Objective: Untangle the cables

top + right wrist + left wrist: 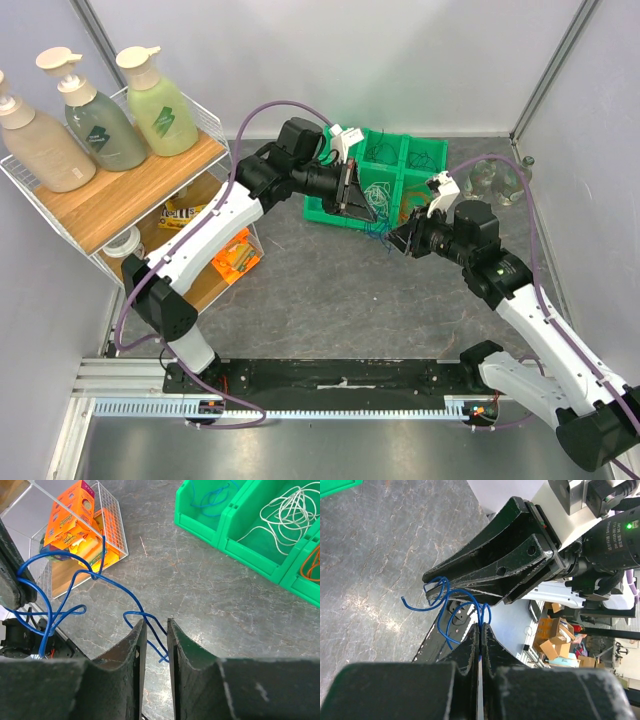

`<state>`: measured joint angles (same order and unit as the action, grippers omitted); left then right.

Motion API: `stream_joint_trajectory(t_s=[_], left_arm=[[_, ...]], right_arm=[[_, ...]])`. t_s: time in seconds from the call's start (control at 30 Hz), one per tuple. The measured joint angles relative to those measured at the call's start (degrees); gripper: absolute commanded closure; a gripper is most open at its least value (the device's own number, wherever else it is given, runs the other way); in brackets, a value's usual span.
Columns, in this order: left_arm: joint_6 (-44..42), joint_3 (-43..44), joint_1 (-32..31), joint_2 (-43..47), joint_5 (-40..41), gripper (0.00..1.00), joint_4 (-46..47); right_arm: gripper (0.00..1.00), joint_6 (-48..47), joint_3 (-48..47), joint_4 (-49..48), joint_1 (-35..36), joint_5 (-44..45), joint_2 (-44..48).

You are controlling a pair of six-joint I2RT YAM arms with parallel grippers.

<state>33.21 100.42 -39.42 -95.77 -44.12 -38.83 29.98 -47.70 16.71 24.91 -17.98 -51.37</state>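
A thin blue cable (pixel 115 587) hangs in loops between my two grippers, above the grey table and in front of the green tray (pixel 320 210). My left gripper (pixel 481 626) is shut on one end of it; it shows in the top view (pixel 368 205) near the tray's front. My right gripper (pixel 156 622) is open by a narrow gap, with the blue cable running between its fingers; it is also in the top view (pixel 402 240). In the tray (pixel 227 535) lie a white cable (pixel 285 510), another blue cable (pixel 212 497) and an orange one (pixel 310 562).
A wire shelf rack (pixel 120 190) with three pump bottles (pixel 100 125) and orange boxes (pixel 75 510) stands at the left. A clear glass item (pixel 492 180) sits at the back right. A black rail (pixel 340 375) runs along the near edge.
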Motion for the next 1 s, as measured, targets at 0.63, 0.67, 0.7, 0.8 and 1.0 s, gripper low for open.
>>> stream_joint_trajectory(t_s=[0.63,0.67,0.7,0.8,1.0], left_arm=[[-3.04,0.59,2.08,9.11,14.78,0.98,-1.90],[-3.39,0.17,1.88,9.75,15.96,0.99,-1.95],[-3.93,-0.61,1.68,10.49,17.42,0.98,-1.66],[-5.42,-3.19,1.38,12.22,20.59,0.98,-1.25],[-6.75,-4.11,0.92,12.57,21.59,0.98,-0.50]], right_arm=[[1.00,2.10,-2.08,12.02,0.52,31.08,4.50],[1.00,2.69,-3.19,12.37,0.76,33.22,4.96],[1.00,3.13,-4.02,12.55,0.85,34.75,5.33],[1.00,4.63,-6.19,13.00,1.33,38.99,6.91],[1.00,3.43,-6.99,12.72,1.60,39.63,9.64]])
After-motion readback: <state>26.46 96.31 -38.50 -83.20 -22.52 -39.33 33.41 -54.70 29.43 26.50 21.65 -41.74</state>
